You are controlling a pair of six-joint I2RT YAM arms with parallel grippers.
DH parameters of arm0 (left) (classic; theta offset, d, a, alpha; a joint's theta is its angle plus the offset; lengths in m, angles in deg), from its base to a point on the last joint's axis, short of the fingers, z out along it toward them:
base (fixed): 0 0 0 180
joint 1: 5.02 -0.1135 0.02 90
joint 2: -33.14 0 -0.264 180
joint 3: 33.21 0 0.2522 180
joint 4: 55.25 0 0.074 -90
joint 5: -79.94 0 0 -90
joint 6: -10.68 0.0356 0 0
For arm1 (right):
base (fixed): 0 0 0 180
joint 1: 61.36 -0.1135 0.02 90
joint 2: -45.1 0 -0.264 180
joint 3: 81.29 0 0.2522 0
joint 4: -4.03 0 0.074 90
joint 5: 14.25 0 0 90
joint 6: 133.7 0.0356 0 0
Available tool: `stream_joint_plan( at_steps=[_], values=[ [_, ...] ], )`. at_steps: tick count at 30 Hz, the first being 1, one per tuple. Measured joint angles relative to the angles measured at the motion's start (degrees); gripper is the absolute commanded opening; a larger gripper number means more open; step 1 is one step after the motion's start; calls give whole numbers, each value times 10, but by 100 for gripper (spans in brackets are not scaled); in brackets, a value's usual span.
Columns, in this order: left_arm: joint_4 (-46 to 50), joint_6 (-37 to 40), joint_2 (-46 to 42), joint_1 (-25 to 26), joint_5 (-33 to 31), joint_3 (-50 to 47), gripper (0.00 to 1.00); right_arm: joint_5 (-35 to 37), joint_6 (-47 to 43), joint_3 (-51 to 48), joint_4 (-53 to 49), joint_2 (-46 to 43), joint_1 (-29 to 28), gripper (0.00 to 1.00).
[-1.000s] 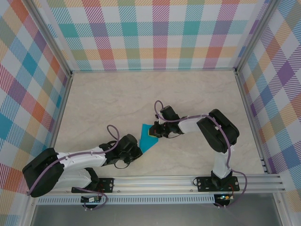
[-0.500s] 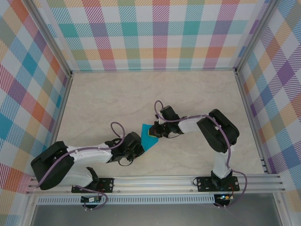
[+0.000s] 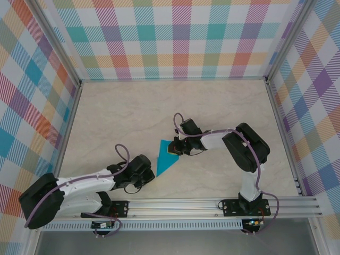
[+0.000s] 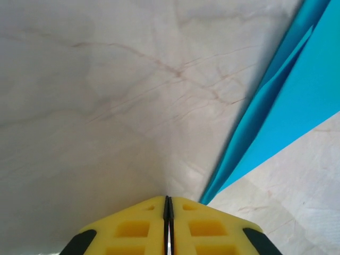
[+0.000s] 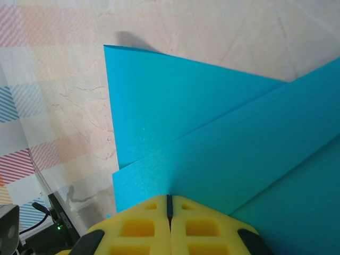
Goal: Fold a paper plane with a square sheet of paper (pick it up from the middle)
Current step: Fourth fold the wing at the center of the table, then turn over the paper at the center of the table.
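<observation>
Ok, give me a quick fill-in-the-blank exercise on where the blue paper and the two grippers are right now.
1. The folded paper lies on the ____.
2. The gripper positioned over the paper is the ____ one.
3. The left gripper, beside the paper's sharp tip, has its jaws ____.
Missing words: table; right, meaning the right gripper; slightly open.

Paper (image 3: 163, 162): teal-blue, matte, folded into a narrow wedge with overlapping layers. Lies flat at mid-table (image 3: 117, 117), sharp tip toward the near edge.
</observation>
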Motion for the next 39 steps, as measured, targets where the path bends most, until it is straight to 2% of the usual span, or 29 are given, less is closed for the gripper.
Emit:
stream_joint_plan(
  at_steps=[5,10,15,18,23,30,39],
  values=[
    [39,11,-65,-1,-2,-1,15,2,-36,15,-27,1,-1,7],
    [61,38,-64,-19,-6,14,20,5,-110,48,-99,1,-2,15],
    [64,90,-14,-70,1,79,35,44,-139,58,-177,-40,-1,28],
    [50,121,23,-104,15,118,44,84,-116,54,-203,-89,2,34],
    [47,179,116,-129,40,187,46,109,-40,-8,-183,-158,14,39],
    [49,235,220,-130,50,249,48,89,41,-63,-142,-140,15,41],
    [50,253,278,-130,59,263,47,67,75,-65,-92,-115,5,41]
  ],
)
